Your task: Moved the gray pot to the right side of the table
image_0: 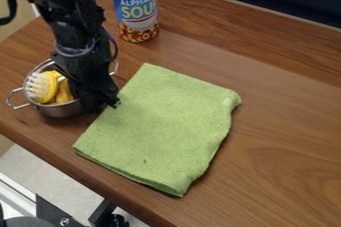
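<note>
The gray pot (61,110) is a small metal pot with wire handles, standing upright at the left of the wooden table. A yellow brush with white bristles (41,87) and another yellow item (65,93) lie inside it. My black gripper (100,105) hangs down over the pot's right side, low against its rim, and hides that part of the pot. Whether it holds the rim cannot be told.
A green cloth (163,126) lies flat just right of the gripper. A soup can (136,9) stands behind, near the top. The table's front edge (86,168) runs diagonally along the lower left. A dark panel borders the back.
</note>
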You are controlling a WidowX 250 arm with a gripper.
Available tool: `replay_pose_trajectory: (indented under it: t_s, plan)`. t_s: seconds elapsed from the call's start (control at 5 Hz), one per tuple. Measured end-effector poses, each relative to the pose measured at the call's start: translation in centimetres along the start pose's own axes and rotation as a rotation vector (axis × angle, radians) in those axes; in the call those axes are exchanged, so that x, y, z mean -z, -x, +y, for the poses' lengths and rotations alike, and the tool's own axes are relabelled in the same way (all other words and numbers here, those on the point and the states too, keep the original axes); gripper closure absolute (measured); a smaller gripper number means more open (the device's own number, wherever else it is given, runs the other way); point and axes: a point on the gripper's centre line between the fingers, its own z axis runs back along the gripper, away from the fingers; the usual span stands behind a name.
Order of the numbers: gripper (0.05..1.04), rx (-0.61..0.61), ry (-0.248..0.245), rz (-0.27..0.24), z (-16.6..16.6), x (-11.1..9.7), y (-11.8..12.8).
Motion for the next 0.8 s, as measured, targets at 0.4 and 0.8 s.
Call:
replay_pose_trajectory:
  t_s: [0.4,0.8]
  plan:
    - [1.022,0.03,-0.103,0.008,1.8,-2.9,-1.5]
    - [1.022,0.355,-0.179,0.028,-1.9,-4.5,-3.7]
